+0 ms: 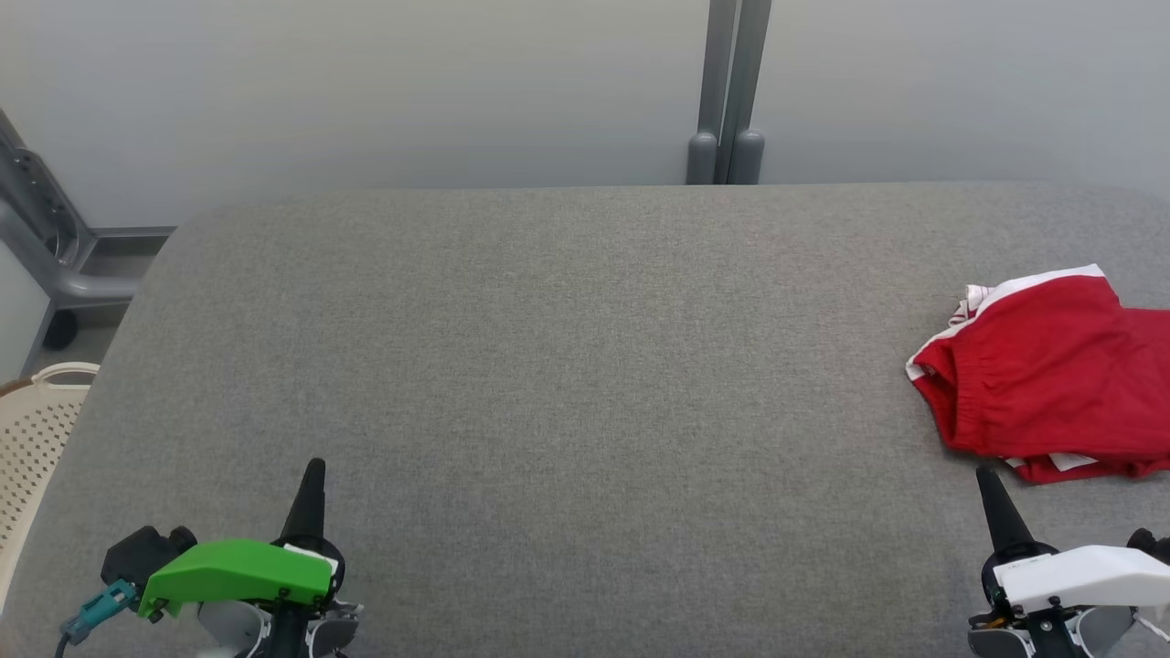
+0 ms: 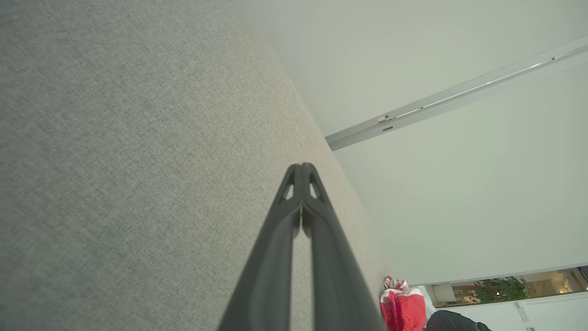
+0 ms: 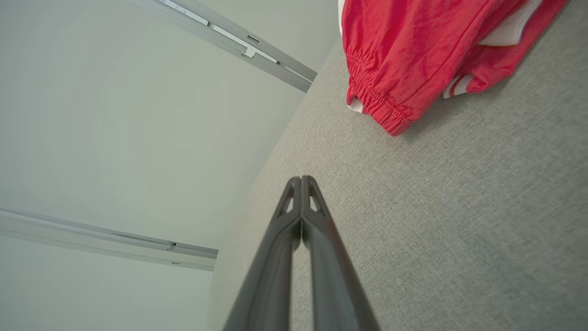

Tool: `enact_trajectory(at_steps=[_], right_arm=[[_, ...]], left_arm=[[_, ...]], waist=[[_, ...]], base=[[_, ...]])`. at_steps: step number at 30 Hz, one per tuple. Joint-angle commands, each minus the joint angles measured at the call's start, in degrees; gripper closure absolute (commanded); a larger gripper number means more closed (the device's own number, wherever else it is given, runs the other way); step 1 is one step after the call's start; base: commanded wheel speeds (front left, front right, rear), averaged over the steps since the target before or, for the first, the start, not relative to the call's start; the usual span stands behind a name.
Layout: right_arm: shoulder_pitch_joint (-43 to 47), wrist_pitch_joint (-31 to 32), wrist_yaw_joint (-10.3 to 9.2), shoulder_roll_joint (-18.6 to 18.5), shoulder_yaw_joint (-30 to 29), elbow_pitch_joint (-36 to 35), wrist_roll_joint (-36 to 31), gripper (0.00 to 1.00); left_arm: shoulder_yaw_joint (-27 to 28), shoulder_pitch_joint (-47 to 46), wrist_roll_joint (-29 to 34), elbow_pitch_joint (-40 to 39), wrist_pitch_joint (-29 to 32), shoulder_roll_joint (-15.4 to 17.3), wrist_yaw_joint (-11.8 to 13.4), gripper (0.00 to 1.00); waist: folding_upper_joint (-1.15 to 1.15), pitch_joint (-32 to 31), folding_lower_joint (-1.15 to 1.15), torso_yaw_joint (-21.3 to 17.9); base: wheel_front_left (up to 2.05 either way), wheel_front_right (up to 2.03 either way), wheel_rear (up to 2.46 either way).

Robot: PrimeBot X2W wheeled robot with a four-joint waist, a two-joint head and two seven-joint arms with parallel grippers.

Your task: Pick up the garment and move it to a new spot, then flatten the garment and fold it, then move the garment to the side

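The garment (image 1: 1051, 375) is a pair of red shorts with white trim, lying folded at the right edge of the grey table (image 1: 585, 366). My right gripper (image 1: 985, 475) is shut and empty, its tip just short of the garment's near edge. The right wrist view shows the garment (image 3: 413, 50) ahead of the shut right gripper (image 3: 302, 179), apart from it. My left gripper (image 1: 314, 466) rests shut and empty at the lower left, far from the garment. In the left wrist view the fingers of the left gripper (image 2: 302, 166) meet at the tip, and the garment (image 2: 404, 308) shows small and distant.
A cream perforated basket (image 1: 32, 429) stands off the table's left edge. A grey metal frame with a wheel (image 1: 55, 274) stands at the far left. A grey post (image 1: 728, 91) runs down the pale wall behind the table.
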Motion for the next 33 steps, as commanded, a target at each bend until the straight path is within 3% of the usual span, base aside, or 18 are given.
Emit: enact_trajectory(at_steps=[1,33], right_arm=[[-1.39,0.28,0.01,-0.36,-0.31,-0.91,1.36,1.0],[-1.77,2.68,0.01,-0.47,-2.67,-2.7,18.63,1.0]], left_arm=[[0.52,-1.79,-1.12,-0.7,0.16,-0.09,-0.5,1.0],[4.06,-3.9,-12.89,-1.68,4.15,-2.75,-2.94,1.0]], waist=[[0.0,0.05,0.0,-0.04],[0.0,1.49,0.0,-1.18]], base=[[0.0,0.0,0.0],[0.0,0.0,0.0]])
